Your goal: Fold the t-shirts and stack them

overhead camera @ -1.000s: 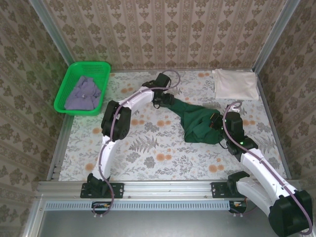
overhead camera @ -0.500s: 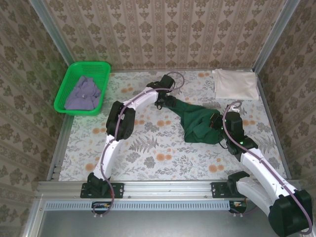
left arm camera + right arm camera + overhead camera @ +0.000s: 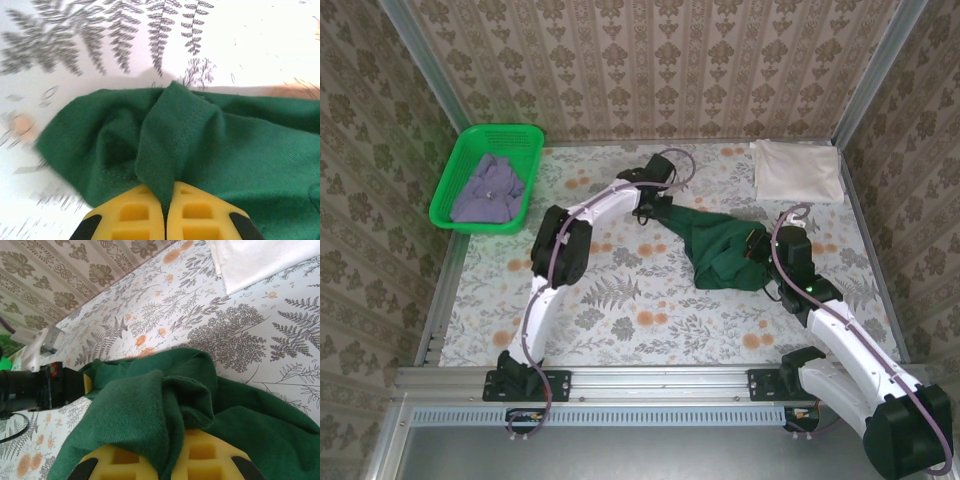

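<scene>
Dark green t-shirt (image 3: 720, 245) is clamped at opposite ends by left gripper (image 3: 166, 197) and right gripper (image 3: 172, 450). Judged step: spreading. The next move likely calls for pulling it flat.

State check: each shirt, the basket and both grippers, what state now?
Large dark green cloth t-shirt: unfolded, bunched on the table.
Cream-white cloth t-shirt: folded flat, far right corner.
Bright green plastic basket: upright, holding one shirt.
Greyish-lavender cloth t-shirt: crumpled inside the basket.
Left gripper: shut on the dark green t-shirt.
Right gripper: shut on the dark green t-shirt.
</scene>
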`<state>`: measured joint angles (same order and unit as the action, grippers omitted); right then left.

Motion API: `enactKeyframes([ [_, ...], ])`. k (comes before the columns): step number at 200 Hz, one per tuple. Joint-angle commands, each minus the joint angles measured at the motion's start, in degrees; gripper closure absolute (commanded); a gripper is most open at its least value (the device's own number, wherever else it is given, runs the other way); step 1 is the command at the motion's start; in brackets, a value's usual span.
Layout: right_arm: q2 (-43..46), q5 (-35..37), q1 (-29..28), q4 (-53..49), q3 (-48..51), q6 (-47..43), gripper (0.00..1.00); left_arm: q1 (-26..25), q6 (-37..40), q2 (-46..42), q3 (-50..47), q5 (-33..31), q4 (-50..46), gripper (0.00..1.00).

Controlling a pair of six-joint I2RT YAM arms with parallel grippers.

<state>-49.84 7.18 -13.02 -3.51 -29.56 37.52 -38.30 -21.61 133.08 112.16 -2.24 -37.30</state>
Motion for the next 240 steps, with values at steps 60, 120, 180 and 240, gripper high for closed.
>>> enactKeyframes([
  [60,7.17,0.4,1.07,-11.9,-16.81,-4.02,1.0,-0.27,5.69,-50.67,-16.48,-16.83,9.24,1.0],
  [120,14.2,-5.55,1.15,-9.52,-17.13,-3.58,1.0,-0.26,2.69,-73.51,-27.01,-19.93,8.07,1.0],
  [180,8.78,-6.08,1.15,-12.2,-17.38,1.17,0.93,0.75,-5.3,-72.48,-26.94,-22.56,-1.76,0.98],
  [240,-19.18,2.35,7.74,-19.26,-20.2,0.65,0.42,22.74,-14.89,-45.3,-30.85,-11.5,-1.27,0.48],
])
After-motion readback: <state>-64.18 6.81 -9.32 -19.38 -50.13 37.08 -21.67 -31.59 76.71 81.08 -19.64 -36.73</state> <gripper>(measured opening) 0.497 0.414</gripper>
